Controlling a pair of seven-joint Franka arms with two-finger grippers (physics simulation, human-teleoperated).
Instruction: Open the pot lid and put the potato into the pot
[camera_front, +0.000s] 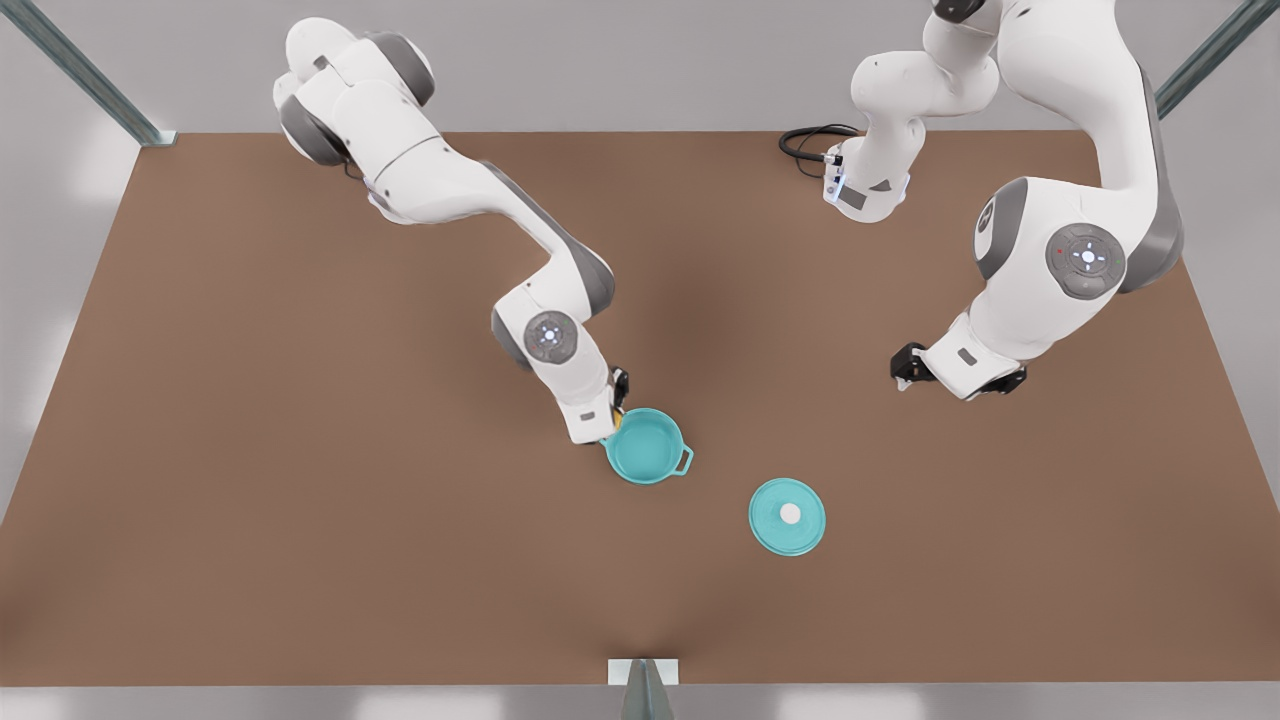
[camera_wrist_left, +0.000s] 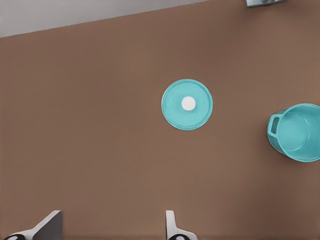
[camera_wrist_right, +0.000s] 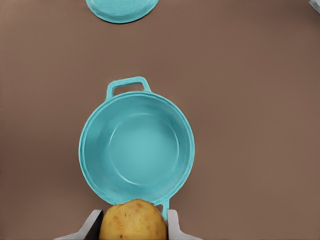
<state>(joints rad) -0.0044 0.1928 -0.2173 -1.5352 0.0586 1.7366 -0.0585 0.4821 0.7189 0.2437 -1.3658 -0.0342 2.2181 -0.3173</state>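
the potato (camera_wrist_right: 133, 220) is clamped between the fingers of the right end effector (camera_front: 612, 412), held just over the rim of the open pot (camera_front: 647, 446) at frame centre; the left end effector (camera_front: 903, 372), fingers spread apart and empty, hangs at centre right; the pot lid (camera_front: 787, 516) lies flat on the worktop (camera_front: 300, 500), lower right of the pot

Wide brown tabletop (camera_front: 250, 450), pale grey wall (camera_front: 620, 60) behind, grey metal frame posts (camera_front: 85, 75) at corners, soft even light
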